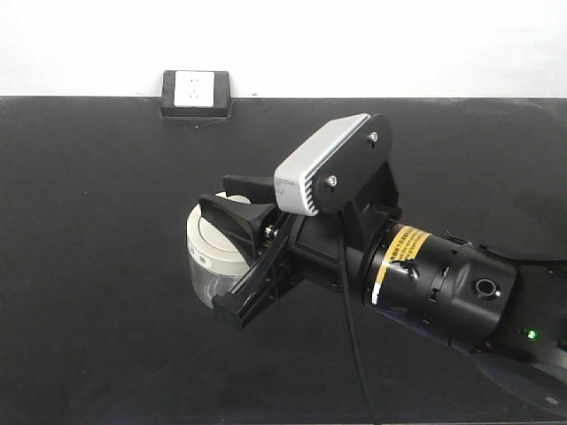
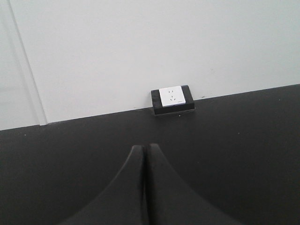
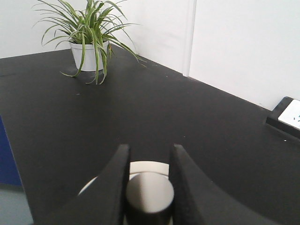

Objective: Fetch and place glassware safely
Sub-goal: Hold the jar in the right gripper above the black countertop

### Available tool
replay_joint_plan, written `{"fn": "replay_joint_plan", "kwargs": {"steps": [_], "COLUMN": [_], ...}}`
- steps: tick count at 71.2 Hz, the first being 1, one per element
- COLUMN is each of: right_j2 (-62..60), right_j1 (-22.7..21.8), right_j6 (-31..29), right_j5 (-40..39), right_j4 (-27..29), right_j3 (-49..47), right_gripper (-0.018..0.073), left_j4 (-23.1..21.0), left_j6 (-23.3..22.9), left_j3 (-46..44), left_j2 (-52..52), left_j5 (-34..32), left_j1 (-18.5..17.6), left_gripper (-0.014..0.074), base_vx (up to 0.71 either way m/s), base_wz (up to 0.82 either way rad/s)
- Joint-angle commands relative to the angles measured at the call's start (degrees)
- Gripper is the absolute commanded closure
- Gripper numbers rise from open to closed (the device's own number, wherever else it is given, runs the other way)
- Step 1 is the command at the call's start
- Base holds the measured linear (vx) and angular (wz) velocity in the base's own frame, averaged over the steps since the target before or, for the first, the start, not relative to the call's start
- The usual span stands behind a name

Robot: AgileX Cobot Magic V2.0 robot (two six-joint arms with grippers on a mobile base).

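Black matte tabletop against a plain white wall, that's the whole setting.

Starting at the right gripper: its two black fingers sit one on each side of the knob, and in the wrist view both look pressed against it. So it's clamped on the glass jar by the knob on top. You can see the cream lid just behind the knob. In the front view the jar is around the middle of the table, left of the arm, and the fingers cover part of the lid. I can't tell if the base is on the table or just off it.

The left gripper has its two fingers pinched together with nothing in them, above bare table.

Counts:
- one jar
- one lid
- two grippers
- one grey-white wrist camera on the right arm
- one small green light further back on that arm

Writing: there's one yellow label with black print on the arm, too small to read. One white socket plate in a black box sits at the back edge against the wall, no readable text.

Around it: one spider plant in a white pot is well away in the far corner. There's also a strip of something blue at the left edge of the right wrist view, can't tell what. In the front view the arm and camera hide the jar's right side.
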Motion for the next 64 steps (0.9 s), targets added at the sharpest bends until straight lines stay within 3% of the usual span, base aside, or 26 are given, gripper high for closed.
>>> {"fn": "replay_joint_plan", "kwargs": {"steps": [1, 64], "right_j2": [-1.98, -1.98], "right_j1": [-0.16, -0.16], "right_j6": [-0.24, -0.24], "right_j5": [-5.39, -5.29], "right_j4": [0.46, 0.46], "right_j3": [-1.94, -1.94], "right_gripper": [0.0563, 0.0563], "left_j4": [-0.49, -0.49], "left_j6": [-0.53, -0.53], "left_j3": [-1.37, -1.37], "left_j2": [0.64, 0.64], "left_j5": [-4.27, -4.27], "left_j1": [-0.2, -0.2], "left_gripper": [0.0603, 0.0603], "base_vx": [0.03, 0.02], "base_wz": [0.01, 0.01]}}
